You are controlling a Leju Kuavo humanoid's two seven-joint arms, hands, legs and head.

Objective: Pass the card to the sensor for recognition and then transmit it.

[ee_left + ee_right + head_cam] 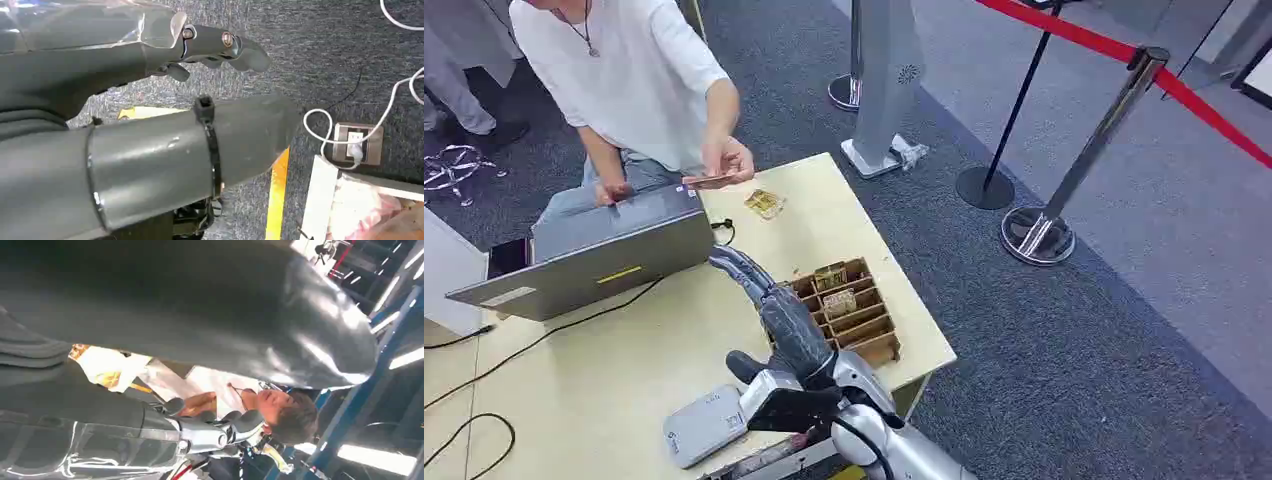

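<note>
While the right robot hand (786, 322) reaches empty over the bench (624, 340) with fingers extended beside one compartmented cardboard tray (849, 310), the left robot hand (210, 47) hangs empty, fingers loosely apart, and one card (711, 181) sits in a person's hand (727, 158) above one laptop (589, 255).

The right arm (894, 440) reaches up from the lower edge and forward, its silver forearm bent at the wrist. The right hand (774, 305) stretches out flat and empty — fingers (739, 268) long, nearly straight and pointing away from the body, the thumb (746, 365) sticking out to the side. The right wrist view agrees: fingers extended, nothing between them and the thumb. The left hand (150, 115) hangs low — thumb (200, 145) straight, fingers (220, 47) loosely extended and apart, holding nothing.
</note>
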